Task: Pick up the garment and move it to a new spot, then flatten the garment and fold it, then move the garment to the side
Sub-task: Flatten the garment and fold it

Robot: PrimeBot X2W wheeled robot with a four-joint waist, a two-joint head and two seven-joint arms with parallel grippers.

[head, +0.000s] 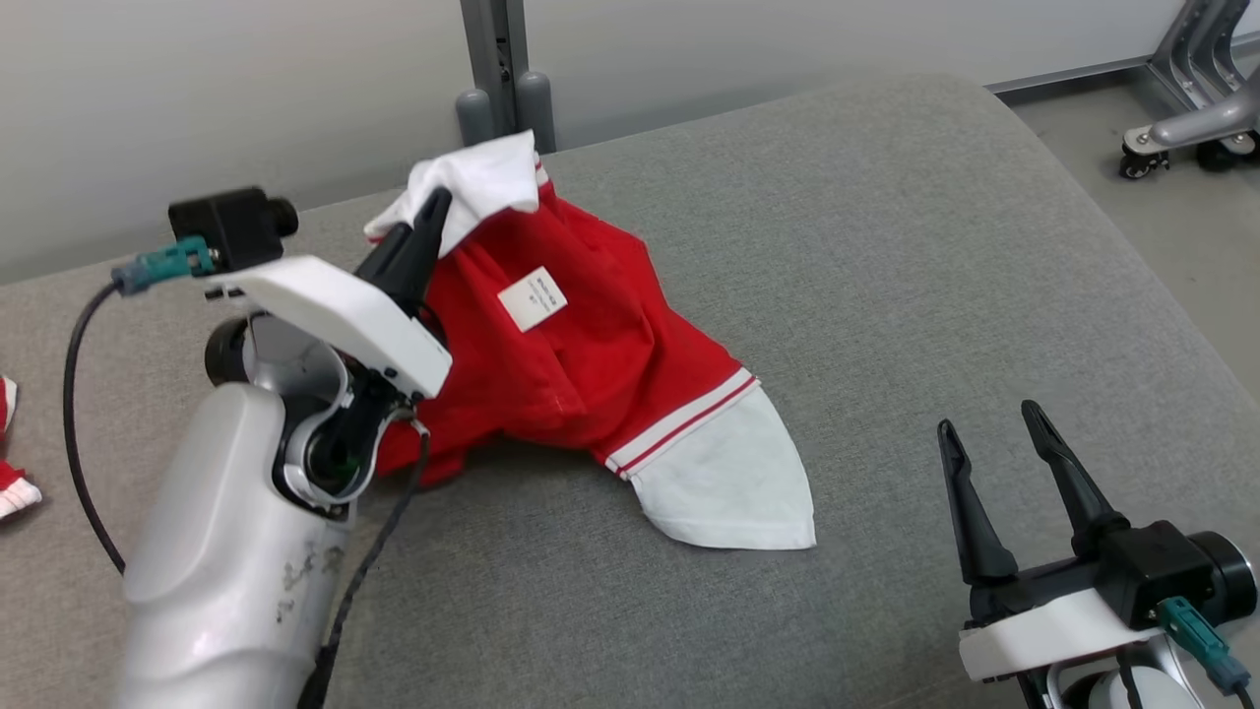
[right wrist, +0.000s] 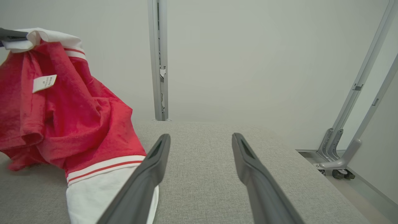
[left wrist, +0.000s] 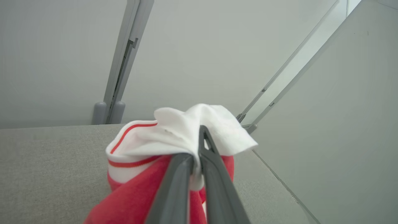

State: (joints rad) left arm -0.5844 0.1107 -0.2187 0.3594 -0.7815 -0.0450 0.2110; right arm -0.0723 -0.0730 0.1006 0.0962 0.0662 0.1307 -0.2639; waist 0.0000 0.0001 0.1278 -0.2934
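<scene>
Pick-up step: left pincer [head: 433, 212] clamped on white sleeve [head: 482, 182] of red shirt [head: 581, 364], half lifted. Right pincer [head: 989, 418] wide, empty. Next, probably: raise it clear of grey cushion [head: 886, 246], relocate.

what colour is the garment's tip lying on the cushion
The tip is white, under a red-and-white striped band; clearest in the head view.

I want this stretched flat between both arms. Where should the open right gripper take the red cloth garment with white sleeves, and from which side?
Probably the red garment's white sleeve lying flat on the grey cushion, at its free hem, coming from the robot's right. It points toward the right gripper, opposite the other sleeve, pinched by the left gripper.
</scene>
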